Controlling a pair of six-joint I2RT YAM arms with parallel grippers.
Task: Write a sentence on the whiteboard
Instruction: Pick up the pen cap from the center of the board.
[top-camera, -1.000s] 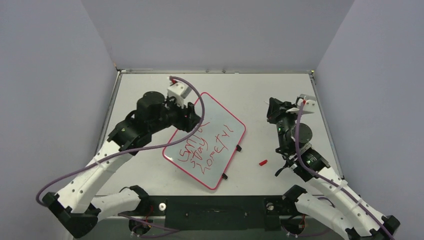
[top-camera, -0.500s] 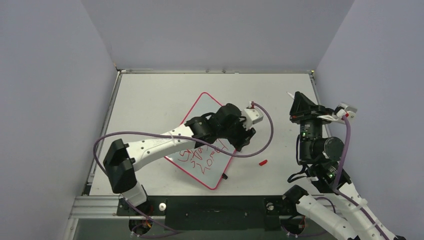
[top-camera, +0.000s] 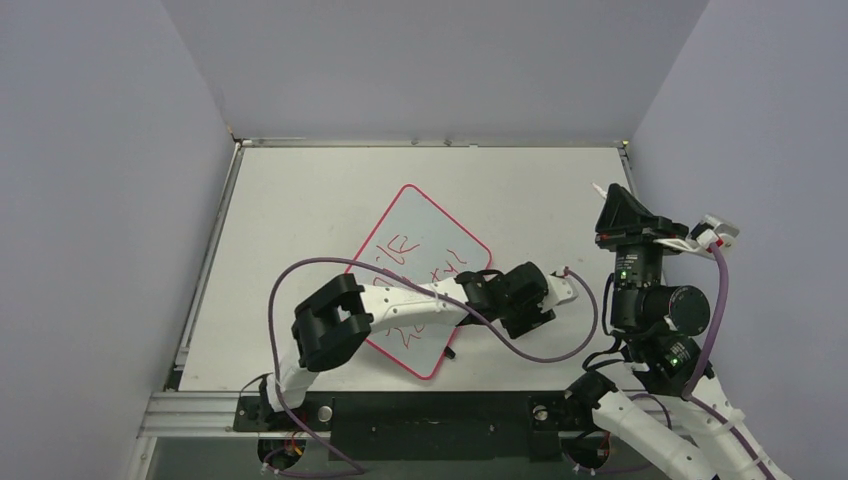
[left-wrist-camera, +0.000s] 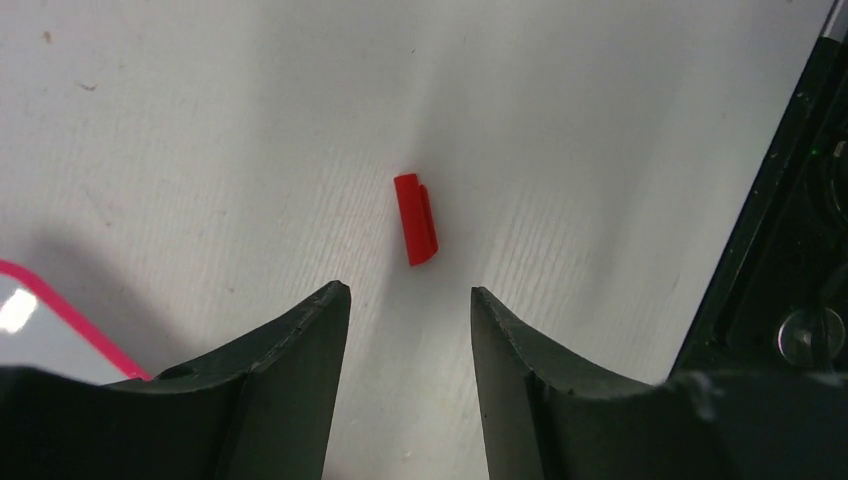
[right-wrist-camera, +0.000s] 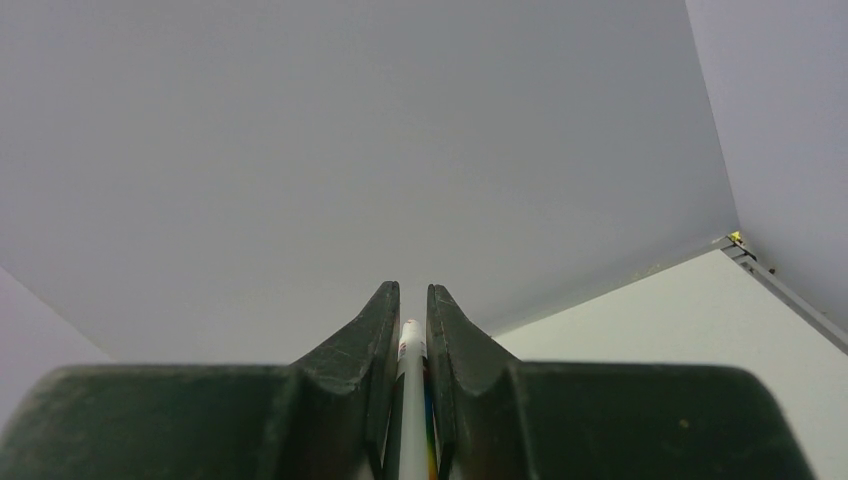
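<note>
The left gripper's (left-wrist-camera: 408, 295) two fingers are smooth, matte black plastic tapering to blunt tips. They stand apart and hold nothing, hanging above a small red cap (left-wrist-camera: 416, 218), a short glossy cylinder with a flat clip rib along one side, which lies loose on the table (left-wrist-camera: 600, 150). The table top is off-white and matte, with a fine woven grain and a few specks, and is edged by a metal rail. Pale lavender-grey walls close it in on three sides. The right gripper (right-wrist-camera: 412, 295) is raised toward the back wall, its fingers pressed against a slim white marker (right-wrist-camera: 410, 400) whose barrel shows a strip of colour. The whiteboard (top-camera: 425, 225) lies flat near the table's middle, turned like a diamond. It is glossy white with rounded corners and a thin pink-red border, and the left arm reaches across its near half. The sentence (top-camera: 400, 250) is loose red handwriting, partly covered by that arm.
</note>
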